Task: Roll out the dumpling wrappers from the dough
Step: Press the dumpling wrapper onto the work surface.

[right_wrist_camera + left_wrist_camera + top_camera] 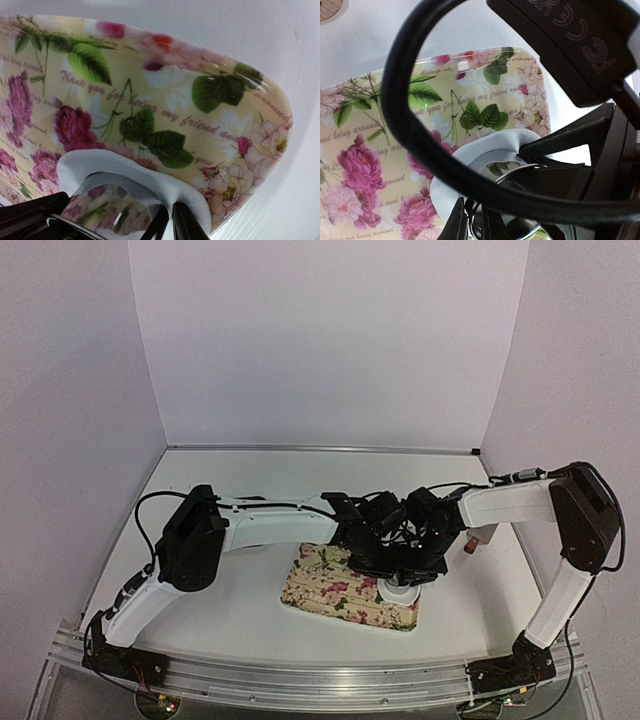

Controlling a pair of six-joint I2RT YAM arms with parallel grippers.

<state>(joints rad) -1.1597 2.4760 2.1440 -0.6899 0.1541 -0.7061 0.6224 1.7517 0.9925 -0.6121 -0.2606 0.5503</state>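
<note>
1. Top view: both arms meet right of centre over the rectangular floral-print tray.
   - The left gripper and right gripper sit close together above the flattened white dough, which lies at the tray's lower-right end.
   - The jaws are too small to read here.
2. Left wrist view: the dough lies as a sheet at lower centre on the tray, and a shiny round metal ring cutter sits on it.
   - The left gripper shows a narrow gap and looks pinched on the ring cutter's near wall.
   - A black cable crosses the frame and hides part of the contact.
3. Right wrist view: the ring cutter sits in the dough near the lower-right corner of the tray.
   - The right gripper has its fingers pressed together at the ring's rim.
   - Whether the thin wall is caught between them cannot be told.
4. Step, as a judgement: a wrapper is being stamped out of the rolled sheet. No finished disc shows in any view.
5. Next move, as a judgement: press straight down evenly with both arms, then lift cleanly so the sheet doesn't drag or the tray slide.
</note>
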